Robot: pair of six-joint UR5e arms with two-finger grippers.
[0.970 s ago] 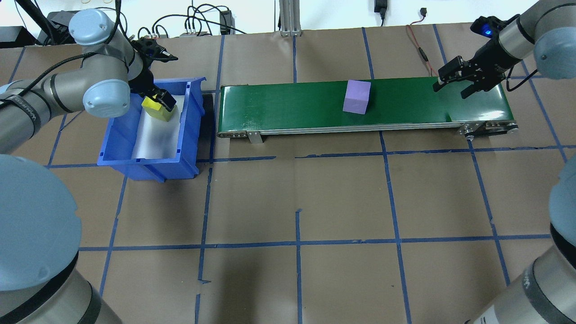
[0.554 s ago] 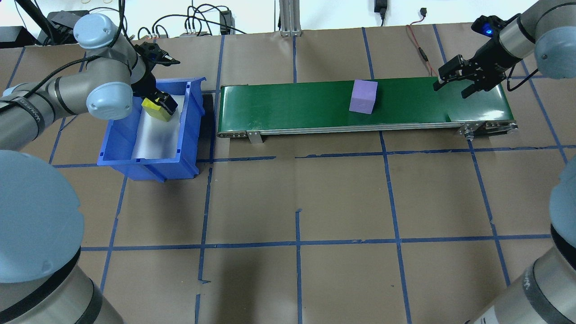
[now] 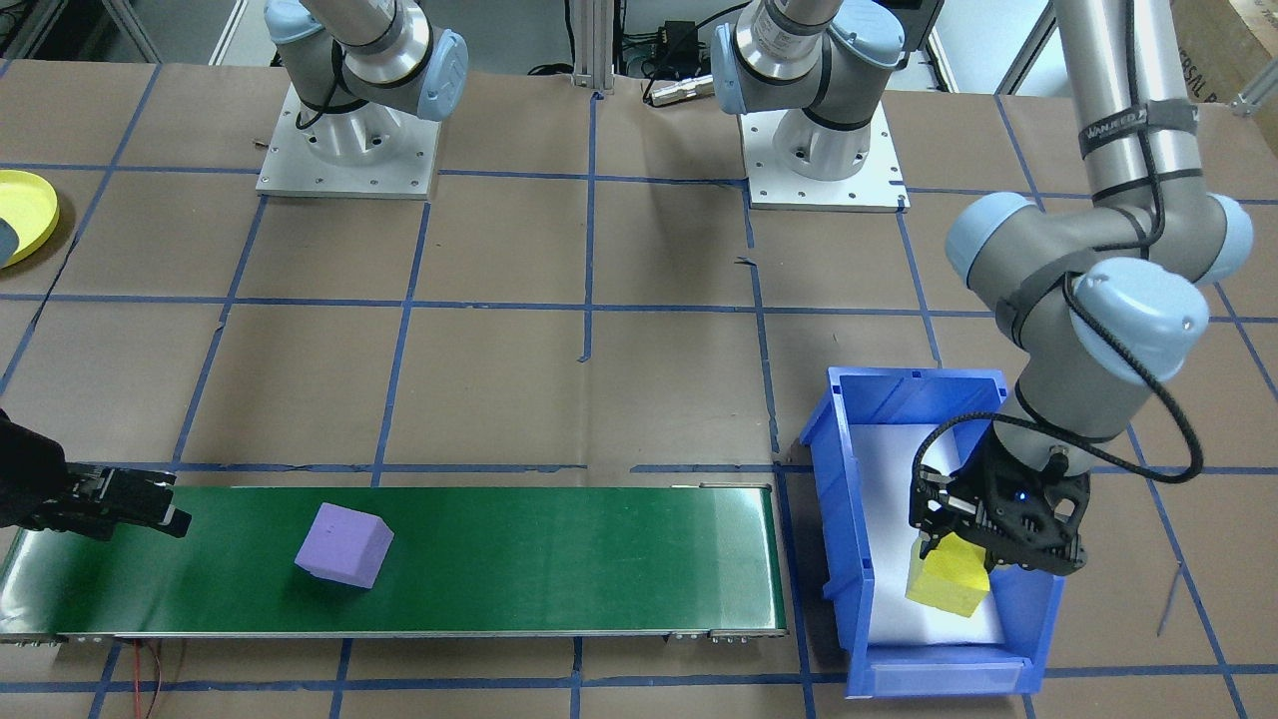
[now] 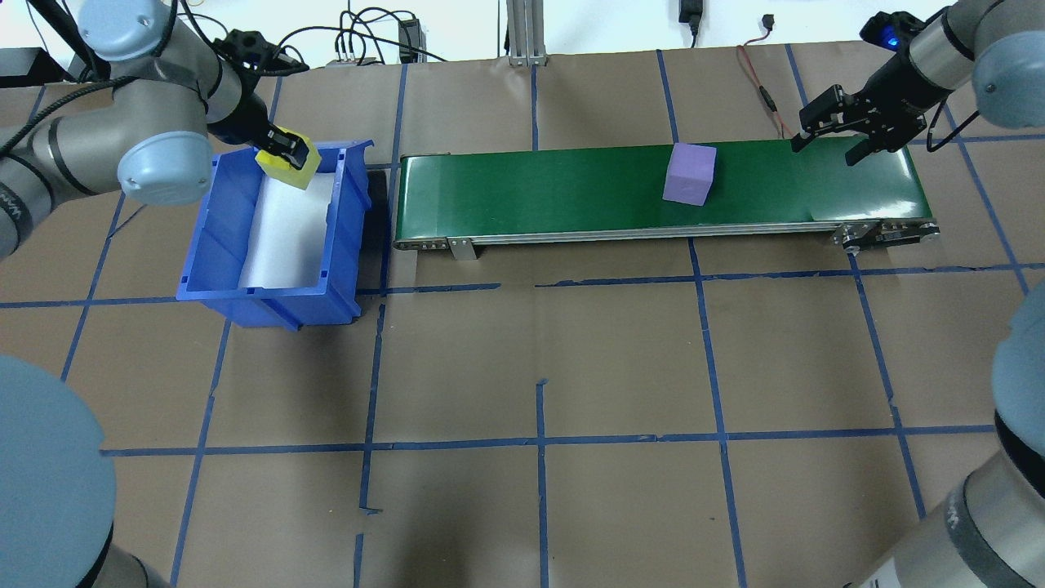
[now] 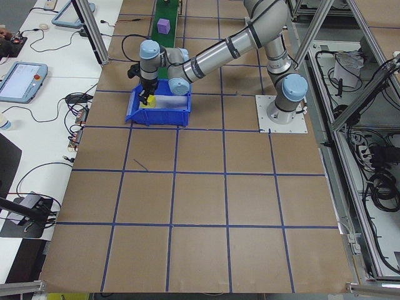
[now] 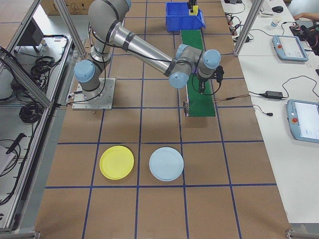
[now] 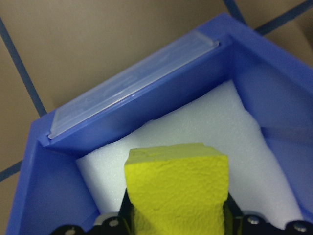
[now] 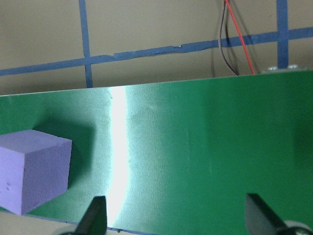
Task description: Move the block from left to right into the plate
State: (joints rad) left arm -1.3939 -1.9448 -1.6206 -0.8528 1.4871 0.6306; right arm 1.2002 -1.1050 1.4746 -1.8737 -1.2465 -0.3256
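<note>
One purple block (image 4: 690,173) sits skewed on the belt (image 4: 555,192); left tool (image 4: 283,153) grips a yellow block (image 4: 287,167); right tool (image 4: 833,139) gapes.

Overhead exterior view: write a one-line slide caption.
Left gripper lifts yellow block from blue bin; purple block rides conveyor toward open right gripper.

Worktop and surroundings

Brown paper (image 4: 620,359) gridded with blue tape (image 4: 539,441) is covering the worktop; side benches (image 6: 279,99) are carrying tablets (image 6: 286,47) and cables (image 4: 359,37).
</note>
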